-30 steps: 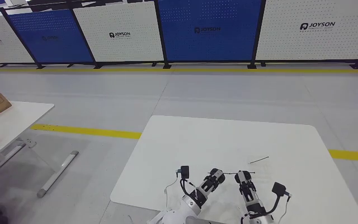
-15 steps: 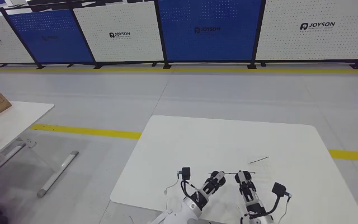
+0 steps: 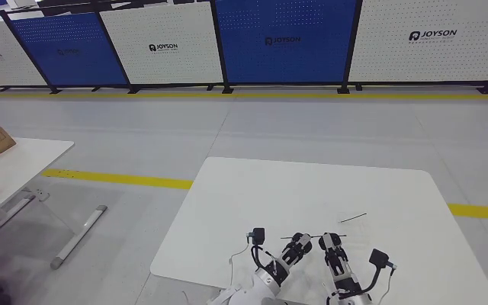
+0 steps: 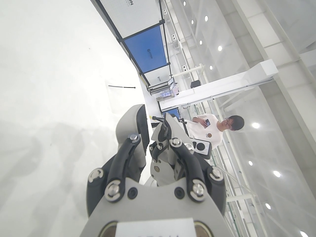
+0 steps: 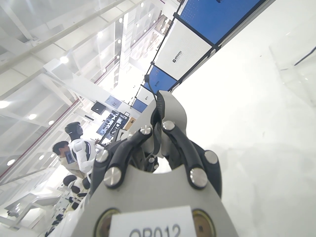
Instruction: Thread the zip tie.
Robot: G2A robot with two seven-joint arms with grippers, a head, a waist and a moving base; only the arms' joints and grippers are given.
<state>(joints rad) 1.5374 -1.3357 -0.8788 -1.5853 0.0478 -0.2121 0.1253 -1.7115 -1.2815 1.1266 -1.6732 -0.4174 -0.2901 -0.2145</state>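
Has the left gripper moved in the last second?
Yes: in the top view the left gripper has edged slightly toward the spare zip tie.

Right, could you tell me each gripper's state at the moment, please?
Left gripper: open.
Right gripper: shut on the zip tie.

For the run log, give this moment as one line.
Right fingers shut on thin black plastic zip tie | left fingers open nearby | second black zip tie on white table
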